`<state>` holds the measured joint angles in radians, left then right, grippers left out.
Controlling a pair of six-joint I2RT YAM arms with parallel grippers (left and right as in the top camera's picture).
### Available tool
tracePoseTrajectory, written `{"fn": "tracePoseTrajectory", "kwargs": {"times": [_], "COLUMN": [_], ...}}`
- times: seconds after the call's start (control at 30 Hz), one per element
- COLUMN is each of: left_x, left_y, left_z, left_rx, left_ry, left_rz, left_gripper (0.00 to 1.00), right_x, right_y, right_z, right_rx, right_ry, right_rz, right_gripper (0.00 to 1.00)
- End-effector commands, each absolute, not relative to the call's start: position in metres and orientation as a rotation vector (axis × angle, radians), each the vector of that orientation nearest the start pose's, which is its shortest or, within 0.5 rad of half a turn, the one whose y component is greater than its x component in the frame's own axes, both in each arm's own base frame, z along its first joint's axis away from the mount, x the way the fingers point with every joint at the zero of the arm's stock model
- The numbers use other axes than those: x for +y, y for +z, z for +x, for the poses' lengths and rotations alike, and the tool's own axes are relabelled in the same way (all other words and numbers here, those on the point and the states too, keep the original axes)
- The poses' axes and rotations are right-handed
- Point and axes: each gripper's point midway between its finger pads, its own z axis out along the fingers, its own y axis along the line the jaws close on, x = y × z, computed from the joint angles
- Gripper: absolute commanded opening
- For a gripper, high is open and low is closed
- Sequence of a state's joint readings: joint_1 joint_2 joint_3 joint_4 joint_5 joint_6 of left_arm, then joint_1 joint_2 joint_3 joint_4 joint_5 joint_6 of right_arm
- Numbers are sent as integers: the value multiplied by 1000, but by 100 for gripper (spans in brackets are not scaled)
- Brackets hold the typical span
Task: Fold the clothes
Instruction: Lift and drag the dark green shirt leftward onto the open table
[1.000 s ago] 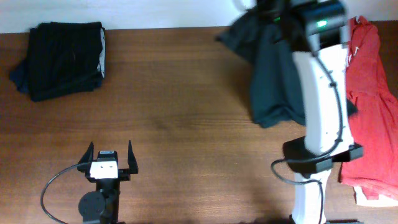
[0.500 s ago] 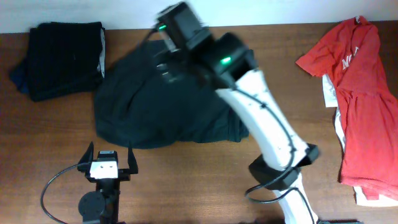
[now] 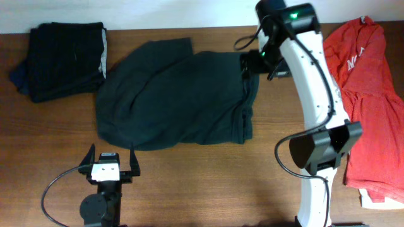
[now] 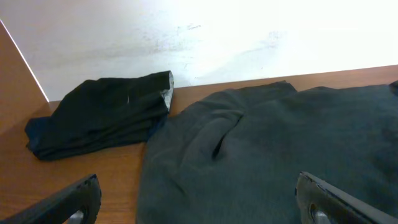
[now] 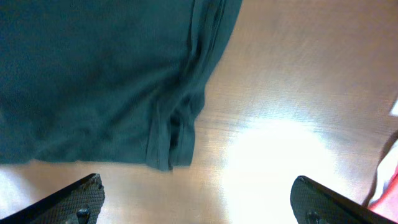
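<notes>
Since a second ago the dark T-shirt [image 3: 177, 94] has come down off the right arm, where it hung bunched at the far right of the table [image 3: 208, 189], and now lies spread in the middle; the arm itself has swung back from the left and sits over the shirt's right edge. Its right gripper [image 5: 198, 193] has let go; the two fingers stand wide apart at the bottom corners of the wrist view with nothing between them, only the shirt's hem and bare wood below. The shirt is rumpled rather than flat; one sleeve or corner reaches toward the far edge, soft ridges run across the cloth, and the right-hand hem is doubled into a narrow fold. Its upper left corner lies just beside the black folded garment [image 3: 63, 60] in the far left corner; whether they touch I cannot tell. The red T-shirt [image 3: 369, 107] lies along the right side, well apart from it. The left gripper [image 3: 112, 148] rests at the near edge, fingers fully spread and empty, just short of the shirt's front hem.
</notes>
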<state>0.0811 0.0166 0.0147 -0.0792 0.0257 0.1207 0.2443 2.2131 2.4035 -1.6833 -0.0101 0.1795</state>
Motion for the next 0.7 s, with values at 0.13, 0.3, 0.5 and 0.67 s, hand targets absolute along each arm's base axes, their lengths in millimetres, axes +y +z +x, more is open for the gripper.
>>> {"fn": "tracePoseTrajectory", "kwargs": {"times": [0.13,0.3,0.5,0.67], "left_x": [15,15,15,15], "left_y": [155,155,155,155], "left_z": [246,246,246,246], "left_rx": [1655,1655,1655,1655], "left_ry": [143,143,143,143], "left_rz": [67,66,66,67], "left_gripper": [99,99,99,99], "right_x": [132,141,130,105], "right_y": [95,49,8,8], "right_z": [336,343,341,349], "right_rx": [3395,3352,3345,3348], "right_ry": [-47,22,33,47], "right_rz": [-346,-341,-296,-168], "right_gripper": [99,99,61,27]}}
